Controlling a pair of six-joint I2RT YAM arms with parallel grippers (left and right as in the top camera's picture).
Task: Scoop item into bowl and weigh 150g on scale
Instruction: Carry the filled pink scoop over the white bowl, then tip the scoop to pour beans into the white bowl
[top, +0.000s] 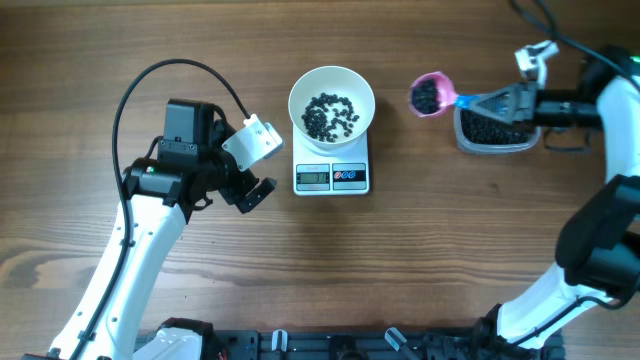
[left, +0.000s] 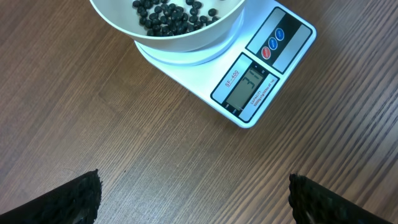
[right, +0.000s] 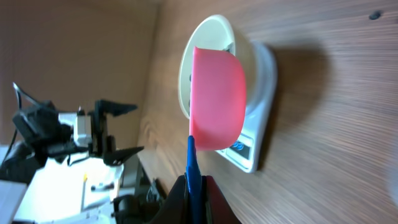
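- Bowl (top: 331, 100): round, white, smooth-sided and glossy. It sits on the scale (top: 331, 176) and covers most of the platform.
- Item: small matte black round beans (top: 328, 115) lie in a loose, thin patch on the bowl floor, with white showing between them. In the left wrist view they look like separate spheres.
- More of the same beans fill a clear rounded-rectangular plastic tub (top: 465, 140), which stands on the table well to the right of the scale.
- A third portion is heaped in the pink scoop (top: 428, 95), held in the air between bowl and tub and touching neither.
- Scale: flat white square with rounded corners. On its front edge are a grey display (left: 247, 84) and three round buttons, one red (left: 269, 51) and two blue (left: 279, 34). The digits read in the thirties.
- Scoop: a smooth pink plastic cup on a thin blue handle (top: 467, 100). The right wrist view shows its plain rounded underside in front of the bowl and scale.
- Right gripper (top: 497, 103): fingers pressed together on the blue handle, above the tub.
- Left gripper (left: 194, 202): fingers spread fully apart and holding nothing. Their black textured tips frame bare table just beside the scale's front left.
- Table (top: 450, 250): brown wood-grain surface with a matte finish.
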